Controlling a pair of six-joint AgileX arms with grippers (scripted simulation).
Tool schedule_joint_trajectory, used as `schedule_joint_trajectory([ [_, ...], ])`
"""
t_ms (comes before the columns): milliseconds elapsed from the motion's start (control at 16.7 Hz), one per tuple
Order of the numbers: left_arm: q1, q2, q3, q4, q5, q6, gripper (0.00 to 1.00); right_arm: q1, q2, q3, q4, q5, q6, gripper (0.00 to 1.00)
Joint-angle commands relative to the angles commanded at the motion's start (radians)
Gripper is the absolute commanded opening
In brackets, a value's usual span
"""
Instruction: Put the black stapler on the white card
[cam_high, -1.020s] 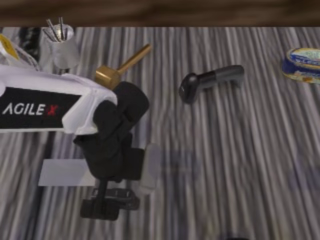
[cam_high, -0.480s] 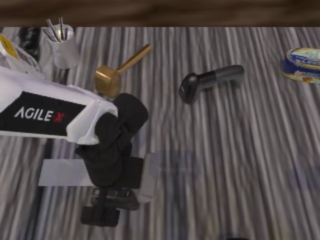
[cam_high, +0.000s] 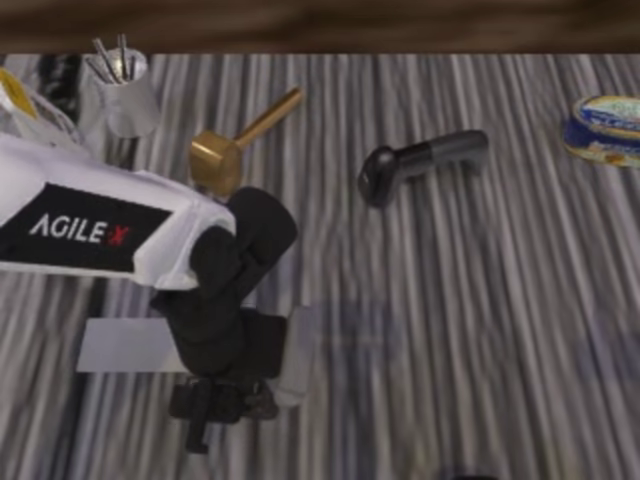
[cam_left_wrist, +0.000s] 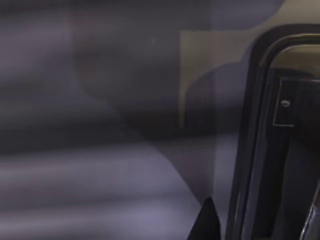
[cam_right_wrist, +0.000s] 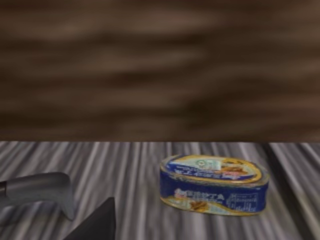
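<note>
The white card lies flat at the front left of the table, its middle hidden under my left arm. My left gripper hangs over the card's front edge, shut on the black stapler, which lies crosswise just in front of the card. In the left wrist view the stapler fills one side close up, beside one dark fingertip, with the card pale behind. My right gripper is parked off the top view, open, with only one fingertip showing.
A dark grey barcode scanner lies mid-table. A gold mallet and a cup of pens stand behind the left arm. A blue tin sits at the far right. A yellow-topped packet is at the left edge.
The left gripper has come down and shut on the stapler. The right arm has not moved.
</note>
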Motion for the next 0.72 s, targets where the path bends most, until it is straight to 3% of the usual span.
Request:
schedule_joint_trajectory([
  [180,0.0,0.0,0.0,0.0,0.0,0.0,0.02,0.0,0.0,0.0,0.0,0.0,0.0,1.0],
  [720,0.0,-0.002,0.0,0.0,0.0,0.001,0.0,0.0,0.0,0.0,0.0,0.0,0.0,1.0],
])
